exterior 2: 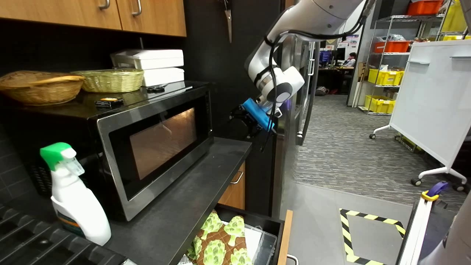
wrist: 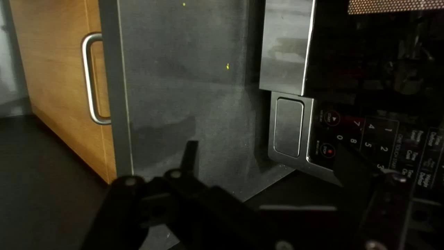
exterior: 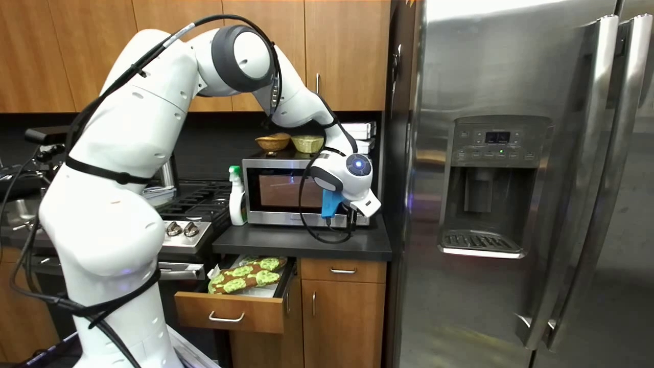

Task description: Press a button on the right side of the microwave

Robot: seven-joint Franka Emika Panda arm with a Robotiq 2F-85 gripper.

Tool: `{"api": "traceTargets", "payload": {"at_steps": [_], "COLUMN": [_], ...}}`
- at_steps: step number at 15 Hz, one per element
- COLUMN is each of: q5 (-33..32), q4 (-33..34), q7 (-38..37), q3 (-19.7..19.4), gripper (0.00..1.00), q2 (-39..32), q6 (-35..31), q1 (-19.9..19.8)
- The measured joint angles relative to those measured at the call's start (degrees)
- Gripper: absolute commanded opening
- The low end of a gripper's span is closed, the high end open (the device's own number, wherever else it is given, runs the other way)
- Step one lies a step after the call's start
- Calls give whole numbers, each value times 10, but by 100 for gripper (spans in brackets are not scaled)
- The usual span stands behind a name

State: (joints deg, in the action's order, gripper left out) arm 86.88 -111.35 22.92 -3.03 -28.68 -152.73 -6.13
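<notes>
The silver-grey microwave (exterior: 271,216) stands on the dark counter, its dark window also visible in the other exterior view (exterior 2: 163,143). In the wrist view, its lower frame (wrist: 284,62) and black control panel (wrist: 367,139) appear turned sideways. The panel shows number keys, a START button (wrist: 332,118) and a STOP button (wrist: 327,150). My gripper (wrist: 270,152) is open with nothing between its fingers. One finger overlaps the panel near STOP and 3 in the wrist view; I cannot tell contact there. In an exterior view the gripper (exterior 2: 240,126) hangs in front of the microwave's right end, apart from it.
A spray bottle (exterior: 237,197) stands left of the microwave. Baskets (exterior 2: 110,80) and white boxes (exterior 2: 162,68) sit on top. An open drawer (exterior: 230,312) with oven mitts (exterior: 245,276) juts out below the counter (exterior: 306,245). The fridge (exterior: 480,301) stands at the right.
</notes>
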Motion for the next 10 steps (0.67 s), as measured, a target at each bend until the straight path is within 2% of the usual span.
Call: {"api": "traceTargets", "payload": {"at_steps": [10], "q5": [0], "q4": [13], "q7": [0], "q3": [0], "gripper": [100], "q2": [-13], "q6": [10], "q1": [0]}}
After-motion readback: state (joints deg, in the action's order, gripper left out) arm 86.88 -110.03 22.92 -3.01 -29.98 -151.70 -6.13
